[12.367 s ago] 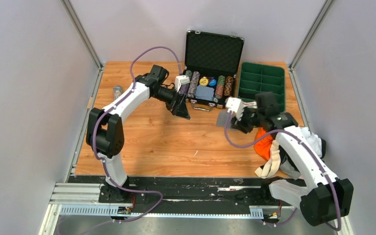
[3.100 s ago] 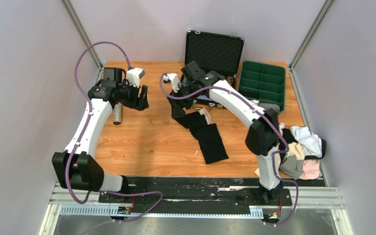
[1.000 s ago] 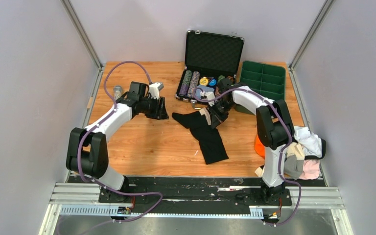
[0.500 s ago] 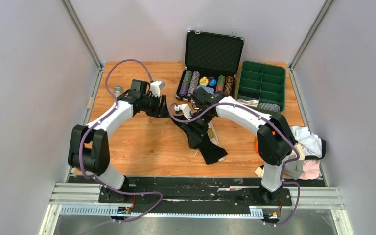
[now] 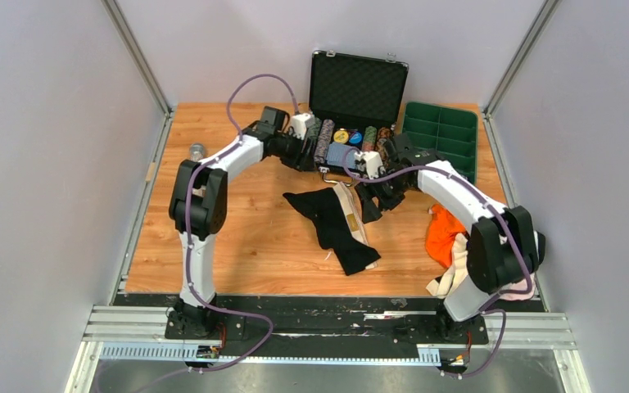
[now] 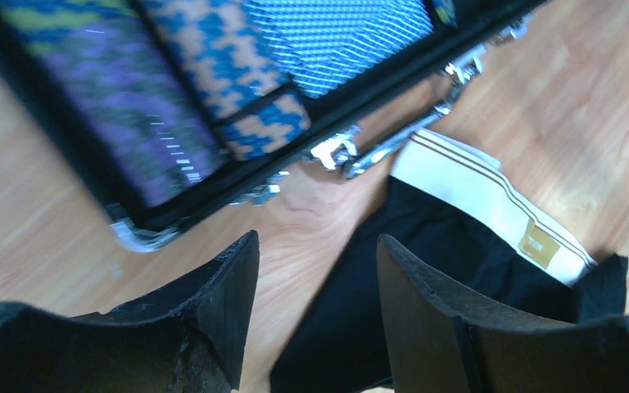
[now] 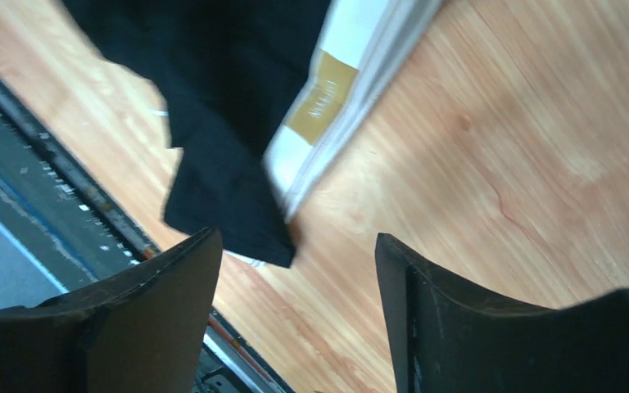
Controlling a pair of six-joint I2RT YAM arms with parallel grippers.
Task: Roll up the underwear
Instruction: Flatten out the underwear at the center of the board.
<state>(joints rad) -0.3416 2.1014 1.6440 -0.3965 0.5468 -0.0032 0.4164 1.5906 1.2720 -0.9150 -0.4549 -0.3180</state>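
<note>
So, heap of underwear (image 5: 444, 237): it sits at the near right edge of the table, by the base of the right arm. An orange one is on top and pale ones are under it.
Black underwear (image 5: 332, 225): it lies flat in the middle of the table (image 5: 237, 237). It is not rolled yet, I think.
Long way: it runs from far-left to near-right in the top view. The white band (image 5: 350, 209) with a tan tag is on its right side.
Right pincer (image 7: 295, 246): it is wide open and holds nothing. It is just beside the band, on the far right of the cloth.
Left pincer (image 6: 318, 246): it is open too, with nothing in it. It hangs by the front of the chip case (image 5: 352, 106), past the far corner of the cloth.
Nearer arm: the right one, so it looks best placed to grab first.
Table top: smooth wood, so the soft cloth may slide when it is pushed.
Room: there is bare wood to the left of the cloth. The case and the green tray (image 5: 438, 135) stand close behind it, and a small metal tube (image 5: 196, 151) is far left.
</note>
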